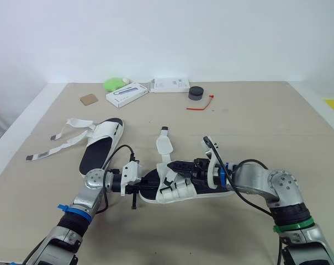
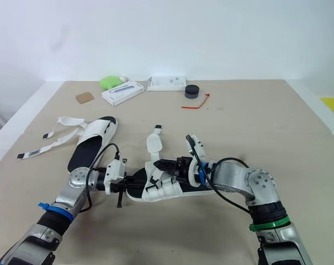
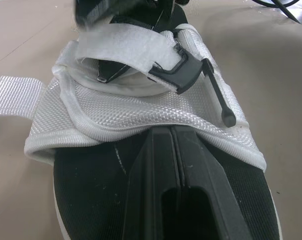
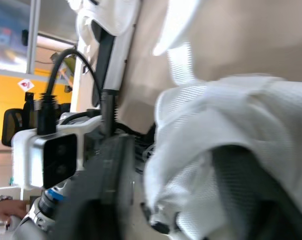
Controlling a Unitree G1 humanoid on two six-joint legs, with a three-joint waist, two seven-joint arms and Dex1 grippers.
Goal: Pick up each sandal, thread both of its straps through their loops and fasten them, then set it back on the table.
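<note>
One white sandal with a black footbed lies in the middle of the table, between my two grippers. My left gripper is shut on its near end; in the left wrist view the fingers lie over the footbed. A white strap runs into a black buckle. My right gripper reaches in from the right, open around the white mesh upper. A loose strap stands up behind it. The second sandal lies to the left, with its straps spread out unfastened.
Along the back of the table sit a brown card square, a green object, two white boxes, a black round item and a red tie. The table's left edge runs close to the second sandal's straps.
</note>
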